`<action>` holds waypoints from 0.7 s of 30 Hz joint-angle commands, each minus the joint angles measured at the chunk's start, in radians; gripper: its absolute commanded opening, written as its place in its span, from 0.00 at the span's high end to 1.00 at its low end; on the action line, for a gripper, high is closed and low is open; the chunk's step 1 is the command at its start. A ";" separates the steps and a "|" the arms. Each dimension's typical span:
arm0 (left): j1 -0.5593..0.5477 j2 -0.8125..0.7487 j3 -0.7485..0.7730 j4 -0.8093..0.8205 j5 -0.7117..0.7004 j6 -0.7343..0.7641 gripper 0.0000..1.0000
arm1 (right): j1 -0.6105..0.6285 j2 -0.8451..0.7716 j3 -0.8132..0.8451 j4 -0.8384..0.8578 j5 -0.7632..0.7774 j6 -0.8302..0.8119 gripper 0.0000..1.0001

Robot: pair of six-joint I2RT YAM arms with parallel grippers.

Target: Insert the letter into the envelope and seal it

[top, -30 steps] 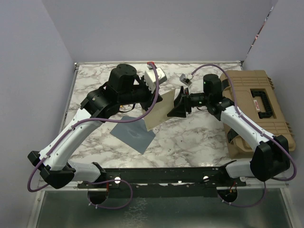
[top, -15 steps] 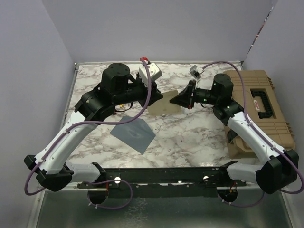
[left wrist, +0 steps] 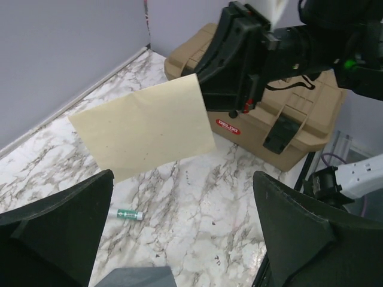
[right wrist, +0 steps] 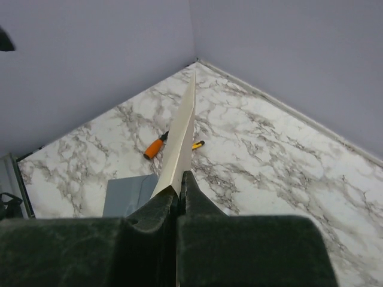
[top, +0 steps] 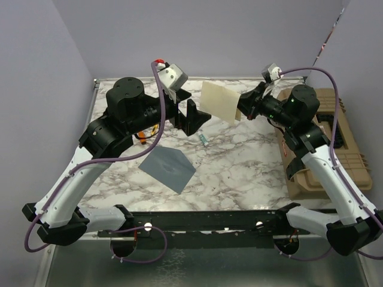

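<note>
— Above the table (top: 239,161), top view: your right gripper (top: 241,111) is clamped on one short edge of the letter (top: 220,101). The letter hangs in the air toward the far side, clear of the marble. Your left gripper (top: 196,119) stands wide apart near the card's free end, holding nothing.
— Noted. Envelope?
— The envelope (top: 169,167) lies flat on the table toward the near edge, left of centre and well apart from the letter. A small tube (top: 204,139) lies between them. A tan case (top: 335,137) sits at the right.
— Left wrist view?
— Letter face-on, cream, almost no sag though pinched at one edge only. Judge it a light, fairly stiff card. It should hold its plane, but it may crease if you squeeze mid-sheet or jam it against the envelope's mouth. The left fingers (left wrist: 54,233) frame the view with nothing between them.
— Right wrist view?
— Letter edge-on, rising from closed jaws, gripped on a narrow margin. Beneath it you see the envelope and an orange-handled tool (right wrist: 154,147) on the marble. How the flap lies I cannot tell from here.
— Where to take hold?
— Edges only. Thin card may slip or pivot between the pads, so a second pinch on the opposite short edge would steady it. The envelope looks thin and limp, so you would likely need to pin it or lift the flap first. Insertion and sealing are not yet done.
</note>
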 commanded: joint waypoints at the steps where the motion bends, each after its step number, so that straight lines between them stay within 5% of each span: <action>1: 0.006 0.003 0.010 0.046 -0.081 -0.032 0.01 | 0.003 -0.034 0.072 -0.112 -0.164 -0.092 1.00; 10: 0.007 0.095 0.098 -0.137 0.040 0.072 0.03 | 0.003 -0.011 0.208 -0.476 -0.447 -0.268 1.00; 16: 0.012 0.142 0.067 -0.286 0.238 0.204 0.48 | 0.003 -0.005 0.245 -0.598 -0.516 -0.326 1.00; 21: 0.011 0.137 0.019 -0.298 0.293 0.241 0.53 | 0.002 -0.001 0.260 -0.642 -0.560 -0.355 0.99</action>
